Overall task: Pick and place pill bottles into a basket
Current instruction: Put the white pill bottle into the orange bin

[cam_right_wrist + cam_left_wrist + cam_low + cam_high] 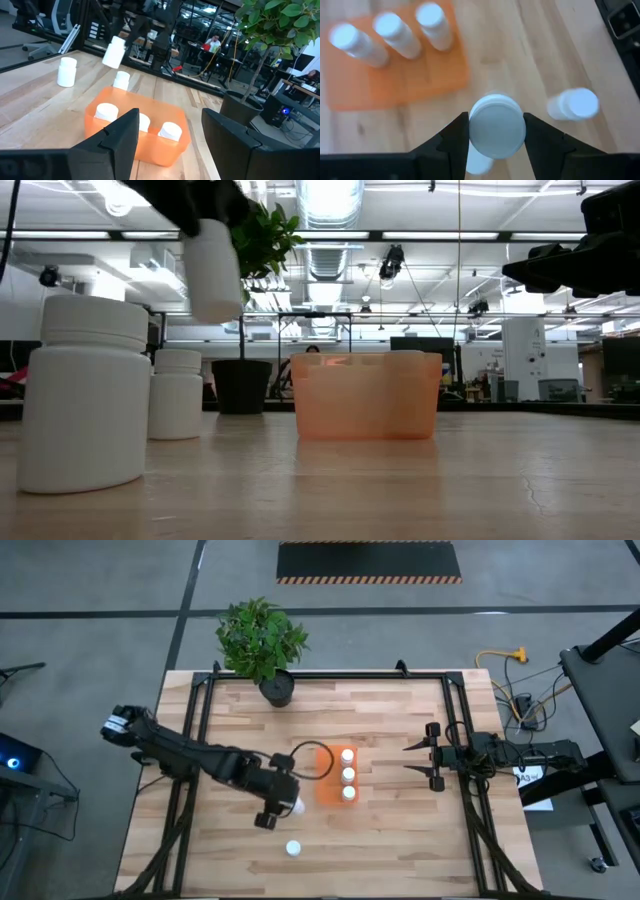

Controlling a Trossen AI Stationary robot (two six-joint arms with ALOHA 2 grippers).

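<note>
Left gripper (496, 131): we see jaws clamped on a pill bottle (497, 126), lifted left of the basket (325, 780) | right gripper (410, 758): jaws apart, waiting right | basket: three bottles (348, 774) inside | table (400, 840): two bottles (85, 390) standing.

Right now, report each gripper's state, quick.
Left gripper: shut on a pill bottle, lifted above the table beside the basket.
Right gripper: open, holding nothing, waiting at the table's right side.
</note>
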